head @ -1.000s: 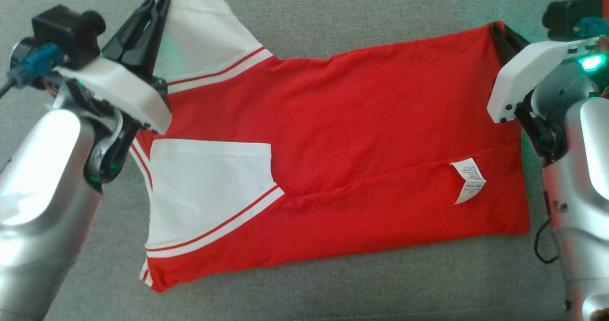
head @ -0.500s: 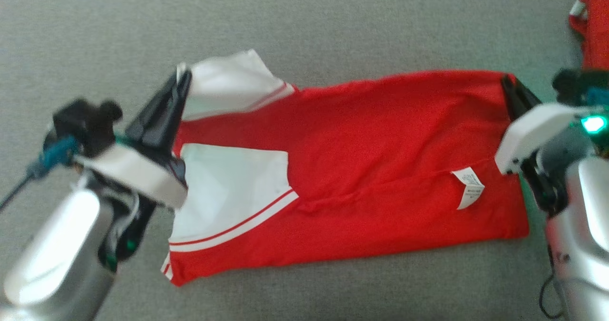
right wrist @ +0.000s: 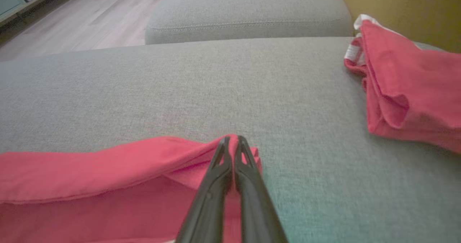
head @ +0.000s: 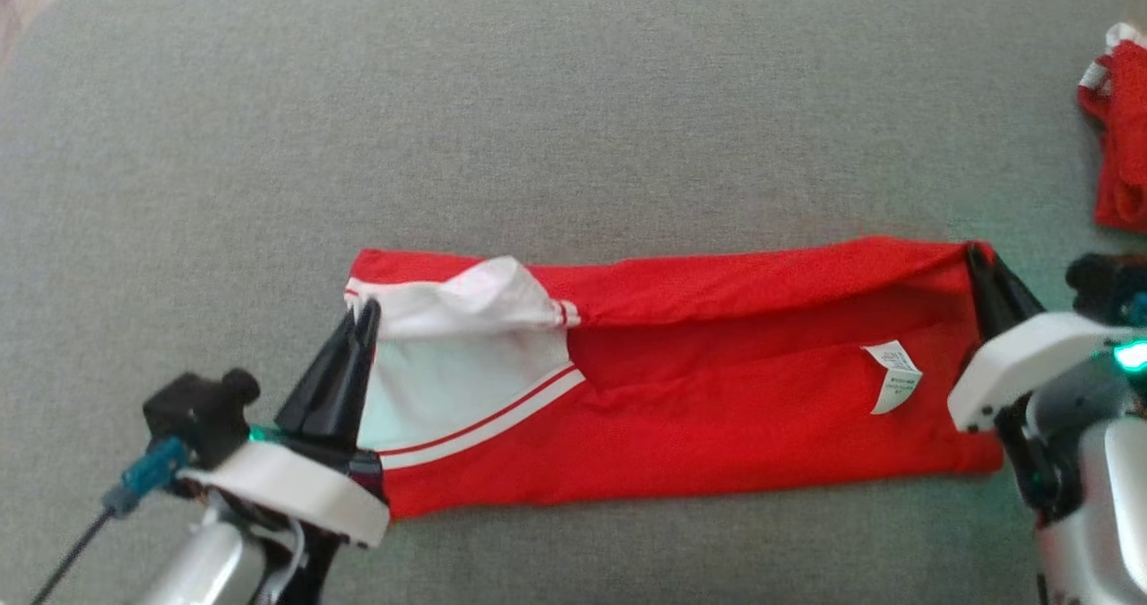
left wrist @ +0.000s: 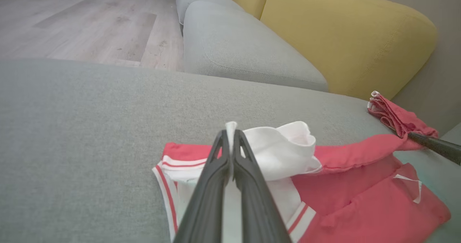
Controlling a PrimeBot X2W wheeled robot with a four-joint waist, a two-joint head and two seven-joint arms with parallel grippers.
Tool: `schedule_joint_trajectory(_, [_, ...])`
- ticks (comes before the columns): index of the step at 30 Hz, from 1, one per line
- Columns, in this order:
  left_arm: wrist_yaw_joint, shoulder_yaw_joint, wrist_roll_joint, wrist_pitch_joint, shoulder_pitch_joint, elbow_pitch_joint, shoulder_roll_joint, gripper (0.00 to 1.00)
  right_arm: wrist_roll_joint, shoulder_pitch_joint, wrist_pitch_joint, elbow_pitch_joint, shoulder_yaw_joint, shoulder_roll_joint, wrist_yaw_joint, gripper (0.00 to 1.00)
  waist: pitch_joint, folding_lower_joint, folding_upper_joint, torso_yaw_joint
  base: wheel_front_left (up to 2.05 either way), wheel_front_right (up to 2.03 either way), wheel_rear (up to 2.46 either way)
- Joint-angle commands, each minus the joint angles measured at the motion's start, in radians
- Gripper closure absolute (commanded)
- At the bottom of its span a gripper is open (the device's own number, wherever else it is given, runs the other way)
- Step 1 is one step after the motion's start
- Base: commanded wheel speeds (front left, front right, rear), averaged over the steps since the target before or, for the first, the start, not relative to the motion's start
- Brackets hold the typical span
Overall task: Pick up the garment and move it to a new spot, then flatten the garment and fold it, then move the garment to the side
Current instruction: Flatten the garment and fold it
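On the cushion: the red shirt with white sleeves lies lengthwise across the grey seat, near the front edge, its far long side doubled over towards me.
Left gripper: fingers pressed together on the white sleeve at the shirt's left end; in the left wrist view a sliver of white cloth shows between them.
Right gripper: fingers closed on the red corner at the right end, holding that corner raised off the cushion.
Step in hand: folding, as I read it. I have the long edge pinched at both ends and held over the middle of the shirt, so the lengthwise fold is partly made and not yet laid down.
Next move: I should bring both ends down together onto the middle of the shirt, keep the cloth stretched between my two grips so it lands straight, then let go. The loose sleeve is puffed up and may bunch under the fold.
Tag: a small white care tag sticks up from the red cloth near the right end; it carries print, too small for me to read.
Brand: none that I can make out.
Other shirt: red, folded up, well apart at the far right.
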Motion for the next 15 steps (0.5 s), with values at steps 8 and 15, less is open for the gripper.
schedule_joint_trajectory(8, [0.000,0.017,-0.024,-0.065,0.047,0.081,-0.017,1.00,-0.027,0.075,-0.021,-0.072,-0.002,0.035,0.007,1.00,-0.016,0.0001,-0.0001,-0.016,0.00,0.00,0.00])
schedule_joint_trajectory(15, [-0.022,-0.004,-0.034,-0.085,0.084,0.154,-0.028,0.32,-0.060,0.123,-0.065,-0.058,-0.028,0.056,0.007,0.00,-0.040,0.0001,-0.0001,-0.018,0.00,0.00,0.00])
